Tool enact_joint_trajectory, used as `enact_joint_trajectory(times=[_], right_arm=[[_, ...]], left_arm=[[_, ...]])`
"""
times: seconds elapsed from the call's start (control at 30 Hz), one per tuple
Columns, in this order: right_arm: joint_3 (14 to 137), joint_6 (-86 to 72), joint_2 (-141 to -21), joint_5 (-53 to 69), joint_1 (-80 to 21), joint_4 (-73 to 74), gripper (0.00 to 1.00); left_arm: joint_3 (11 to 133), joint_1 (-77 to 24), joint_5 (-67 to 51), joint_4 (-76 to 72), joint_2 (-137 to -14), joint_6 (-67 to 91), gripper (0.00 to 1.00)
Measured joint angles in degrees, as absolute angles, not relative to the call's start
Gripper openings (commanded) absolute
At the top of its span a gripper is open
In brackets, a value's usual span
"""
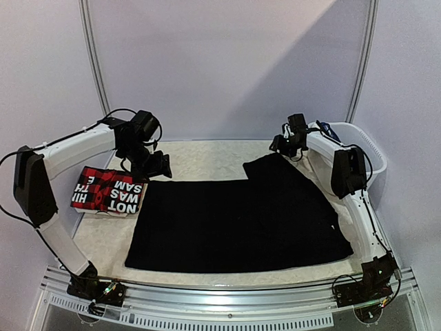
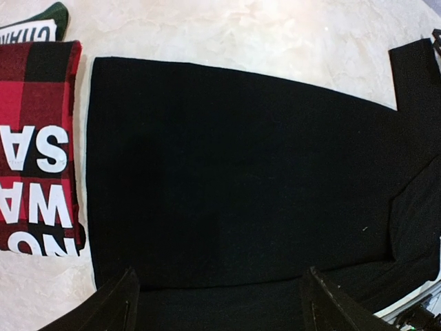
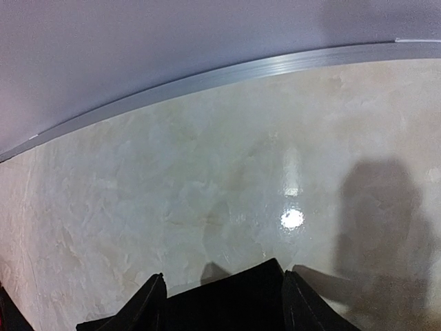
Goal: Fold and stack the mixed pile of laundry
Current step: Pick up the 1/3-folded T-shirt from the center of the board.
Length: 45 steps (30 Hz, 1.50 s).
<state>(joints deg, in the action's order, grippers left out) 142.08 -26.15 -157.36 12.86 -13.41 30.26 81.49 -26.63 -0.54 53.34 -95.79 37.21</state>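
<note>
A plain black garment [image 1: 234, 221] lies spread flat over the middle of the table, with one sleeve reaching to the far right. My left gripper [image 1: 155, 165] hovers open above its far left corner; in the left wrist view the wide-apart fingers [image 2: 114, 307] frame only black cloth [image 2: 241, 172]. My right gripper [image 1: 282, 146] is at the far tip of that sleeve, jaws apart, with the sleeve's corner [image 3: 227, 303] between them. A folded red-black plaid garment with white lettering [image 1: 107, 189] lies at the left beside the black one [image 2: 34, 152].
A white plastic basket [image 1: 365, 148] stands at the far right behind the right arm. A dark green piece with white lettering [image 2: 48, 17] peeks out beyond the plaid garment. Bare marbled tabletop [image 1: 207, 155] runs along the back, ending at a metal rail [image 3: 207, 76].
</note>
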Motion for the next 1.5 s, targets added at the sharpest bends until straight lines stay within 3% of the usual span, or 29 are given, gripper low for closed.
enact_joint_trajectory(times=[0.17,0.27,0.4,0.73,1.17,1.27,1.5], right_arm=[[142.26,-27.44,-157.80,13.93,-13.30,30.59,0.55],[142.34,-28.29,-157.84,14.48,-13.28,30.92,0.44],[142.67,-28.86,-158.12,15.75,-13.21,32.25,0.22],[142.08,-28.23,-158.23,15.77,-13.47,33.34,0.01],[139.22,-25.41,-156.24,18.65,-13.50,33.08,0.00],[135.68,-23.86,-153.29,20.25,-13.50,33.17,0.00],[127.33,-20.53,-142.32,22.24,-13.82,33.58,0.00]], left_arm=[[82.59,-26.63,-0.86,53.47,-96.86,36.88,0.81],[82.74,-26.63,-0.93,53.69,-97.06,36.86,0.81],[82.78,-26.63,-1.06,53.80,-97.21,36.86,0.81],[82.78,-26.63,-1.26,53.80,-97.21,37.32,0.80],[87.57,-26.63,2.33,56.55,-99.96,37.63,0.69],[91.57,-26.37,4.36,58.22,-103.66,38.81,0.63],[98.96,-24.95,6.07,61.54,-112.97,45.98,0.62]])
